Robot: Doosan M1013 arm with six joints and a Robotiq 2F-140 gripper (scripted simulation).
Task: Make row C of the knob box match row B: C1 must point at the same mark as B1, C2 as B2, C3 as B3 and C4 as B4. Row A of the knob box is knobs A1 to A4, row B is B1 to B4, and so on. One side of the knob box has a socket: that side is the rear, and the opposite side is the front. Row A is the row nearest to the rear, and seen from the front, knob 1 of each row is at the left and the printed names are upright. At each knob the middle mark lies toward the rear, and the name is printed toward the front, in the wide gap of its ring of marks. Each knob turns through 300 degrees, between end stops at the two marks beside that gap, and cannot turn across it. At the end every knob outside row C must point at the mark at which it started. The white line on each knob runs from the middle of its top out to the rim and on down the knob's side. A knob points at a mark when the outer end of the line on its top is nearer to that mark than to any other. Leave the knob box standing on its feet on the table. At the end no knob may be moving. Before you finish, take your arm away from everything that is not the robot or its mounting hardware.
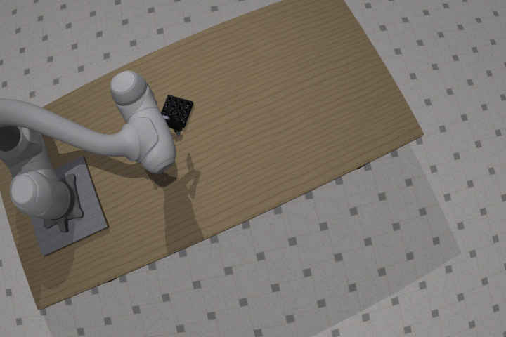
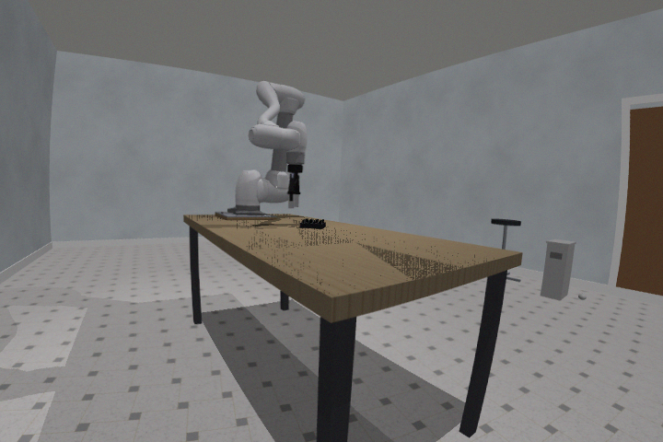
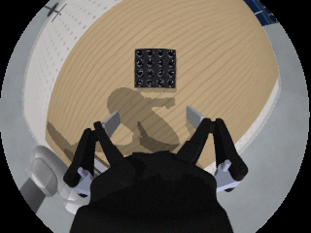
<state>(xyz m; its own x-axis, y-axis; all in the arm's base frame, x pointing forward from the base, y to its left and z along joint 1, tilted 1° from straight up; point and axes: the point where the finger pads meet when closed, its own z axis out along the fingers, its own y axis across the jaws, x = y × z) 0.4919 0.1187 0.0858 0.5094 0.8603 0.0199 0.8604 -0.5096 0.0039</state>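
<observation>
Our gripper hangs wide open and holding nothing, above the counter, with the knob box lying on it nearby. We seem to be at the reading stage — next we should settle which side is rear, compare rows B and C, then line up over one row C knob.

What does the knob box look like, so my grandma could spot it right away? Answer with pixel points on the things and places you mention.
On the wooden table (image 1: 281,99) (image 2: 311,261) (image 3: 214,63), look near the robot's open gripper (image 2: 294,202) (image 3: 152,114). The knob box (image 1: 177,110) (image 2: 312,224) (image 3: 155,68) is the small, black, squarish block, the only thing there topped with four rows of little knobs.
</observation>
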